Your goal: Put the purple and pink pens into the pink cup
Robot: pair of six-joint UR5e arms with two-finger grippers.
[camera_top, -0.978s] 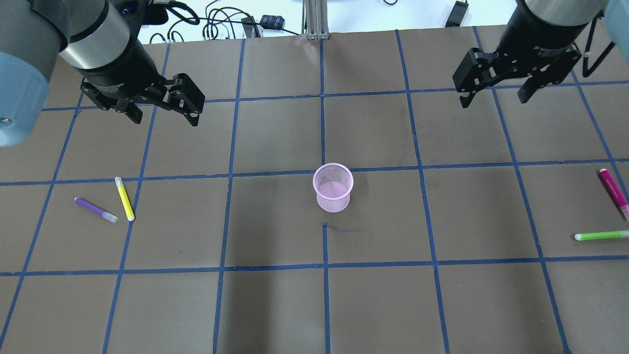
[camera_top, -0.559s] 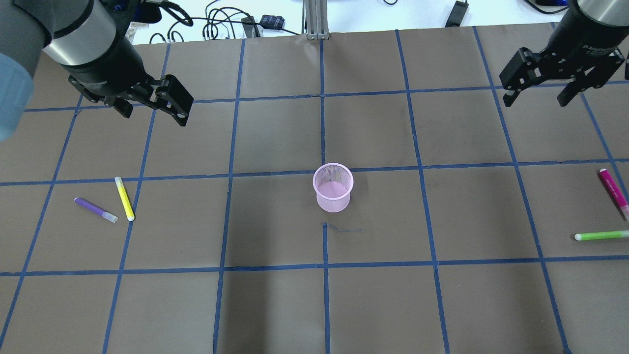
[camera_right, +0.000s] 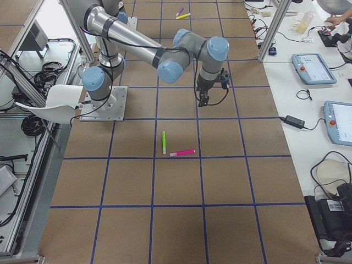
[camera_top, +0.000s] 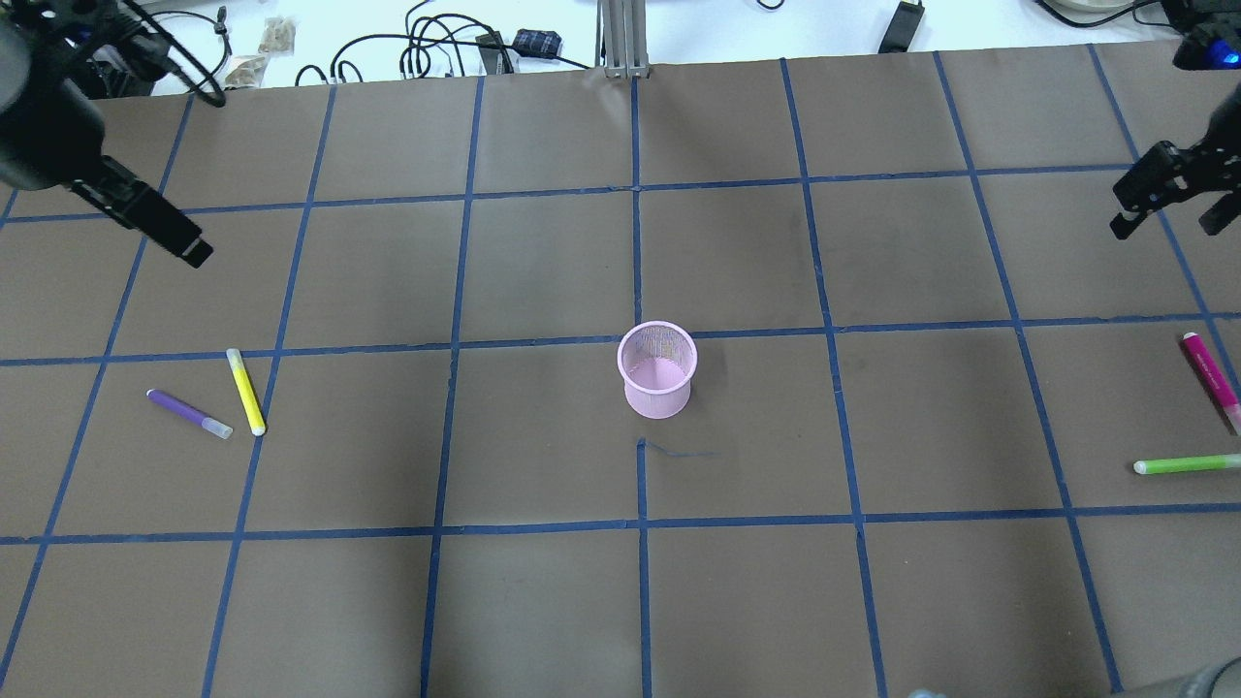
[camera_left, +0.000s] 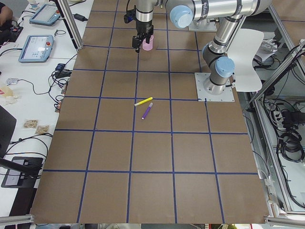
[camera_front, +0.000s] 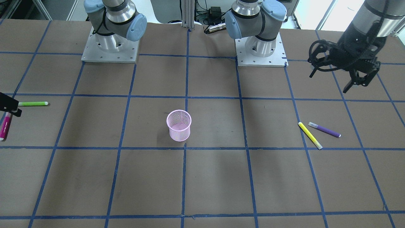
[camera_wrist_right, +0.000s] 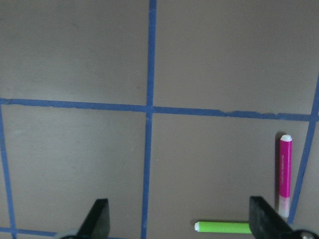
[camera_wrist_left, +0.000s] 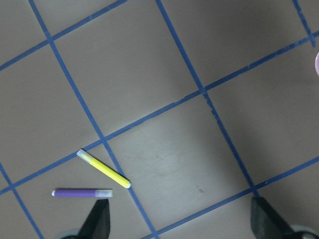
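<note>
The pink mesh cup (camera_top: 657, 368) stands upright and empty at the table's middle. The purple pen (camera_top: 188, 414) lies at the left beside a yellow pen (camera_top: 245, 391). In the left wrist view the purple pen (camera_wrist_left: 82, 192) lies just above one fingertip. My left gripper (camera_wrist_left: 182, 221) is open and empty, raised over the table beyond these pens. The pink pen (camera_top: 1210, 379) lies at the right edge; it also shows in the right wrist view (camera_wrist_right: 285, 174). My right gripper (camera_top: 1166, 225) is open and empty, raised beyond the pink pen.
A green pen (camera_top: 1187, 464) lies near the pink pen, close to the table's right edge. Blue tape lines grid the brown table (camera_top: 543, 601). Cables and a metal post (camera_top: 620, 39) sit at the far edge.
Both arms have swung outward: the left gripper further left, the right gripper further right toward the pens at each end. Both stayed open. Pens and cup have not moved.
</note>
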